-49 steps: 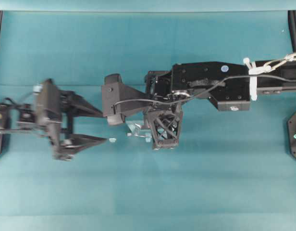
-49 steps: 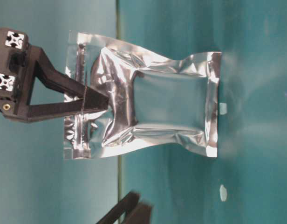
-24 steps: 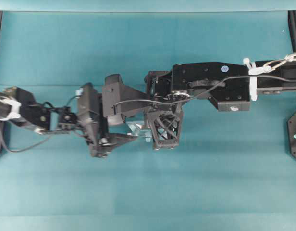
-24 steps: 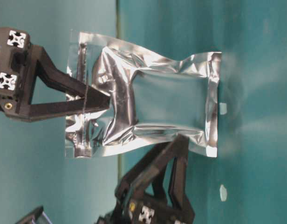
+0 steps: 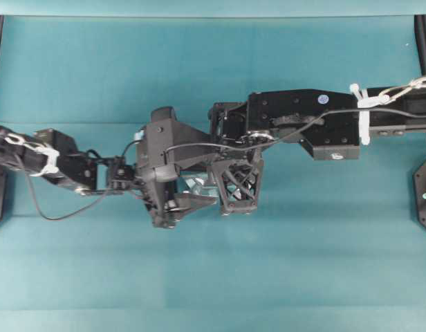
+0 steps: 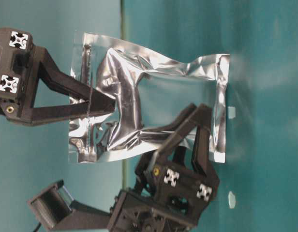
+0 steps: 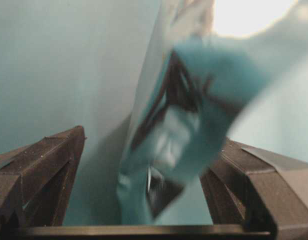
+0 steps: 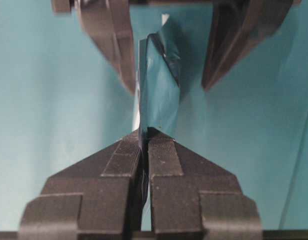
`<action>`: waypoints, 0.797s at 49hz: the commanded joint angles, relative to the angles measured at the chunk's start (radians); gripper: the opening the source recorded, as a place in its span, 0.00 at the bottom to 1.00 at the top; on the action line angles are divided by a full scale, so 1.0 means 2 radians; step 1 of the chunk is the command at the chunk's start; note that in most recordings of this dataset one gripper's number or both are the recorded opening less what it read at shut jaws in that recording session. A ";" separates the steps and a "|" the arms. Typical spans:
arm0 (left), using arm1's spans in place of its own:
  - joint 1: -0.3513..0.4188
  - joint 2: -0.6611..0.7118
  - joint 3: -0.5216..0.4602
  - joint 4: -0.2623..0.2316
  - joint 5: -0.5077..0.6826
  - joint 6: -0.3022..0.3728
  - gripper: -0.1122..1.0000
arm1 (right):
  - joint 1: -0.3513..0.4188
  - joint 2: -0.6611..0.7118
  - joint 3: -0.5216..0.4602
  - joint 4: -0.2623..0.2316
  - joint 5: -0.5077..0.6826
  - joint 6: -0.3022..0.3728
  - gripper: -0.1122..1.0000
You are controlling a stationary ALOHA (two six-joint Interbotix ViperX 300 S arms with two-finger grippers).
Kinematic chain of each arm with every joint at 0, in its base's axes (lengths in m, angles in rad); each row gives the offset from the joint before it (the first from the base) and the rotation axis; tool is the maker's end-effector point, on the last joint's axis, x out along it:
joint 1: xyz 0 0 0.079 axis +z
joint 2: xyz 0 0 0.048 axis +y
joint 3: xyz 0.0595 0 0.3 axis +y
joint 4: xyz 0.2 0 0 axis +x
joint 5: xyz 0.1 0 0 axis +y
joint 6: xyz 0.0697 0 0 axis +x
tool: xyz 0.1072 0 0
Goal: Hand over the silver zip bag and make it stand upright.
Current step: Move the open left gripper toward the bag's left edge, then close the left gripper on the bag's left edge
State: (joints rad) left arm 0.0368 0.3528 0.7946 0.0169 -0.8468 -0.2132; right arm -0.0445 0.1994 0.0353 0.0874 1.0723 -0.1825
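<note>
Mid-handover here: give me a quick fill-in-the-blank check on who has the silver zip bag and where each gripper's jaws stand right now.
1. The silver zip bag is pinched by the ____ gripper.
2. The left gripper has its jaws ____, one on each side of the bag.
3. In the right wrist view, the bag hangs between the two ____ of the left gripper.
4. The table surface is ____ in colour.

Missing words: right; open; fingers; teal
</note>
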 commanded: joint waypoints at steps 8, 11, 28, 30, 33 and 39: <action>-0.002 0.012 -0.021 0.001 0.007 -0.002 0.90 | 0.001 -0.003 -0.002 -0.001 -0.002 0.002 0.12; -0.002 0.014 -0.021 0.001 0.008 -0.002 0.90 | 0.002 -0.003 -0.002 -0.001 -0.002 0.002 0.12; -0.002 0.012 -0.018 0.001 0.008 0.000 0.69 | 0.002 -0.003 -0.002 -0.001 -0.002 0.002 0.12; -0.002 0.013 -0.018 0.001 0.008 0.003 0.59 | 0.002 -0.003 -0.002 -0.001 -0.002 0.002 0.12; -0.003 0.013 -0.018 0.001 0.008 0.005 0.45 | 0.002 -0.003 -0.002 -0.001 -0.002 0.002 0.12; -0.003 0.012 -0.015 0.001 0.012 0.006 0.39 | 0.002 -0.003 -0.002 -0.001 -0.002 0.002 0.12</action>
State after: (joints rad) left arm 0.0291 0.3820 0.7639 0.0169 -0.8237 -0.1979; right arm -0.0460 0.2010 0.0368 0.0828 1.0707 -0.1810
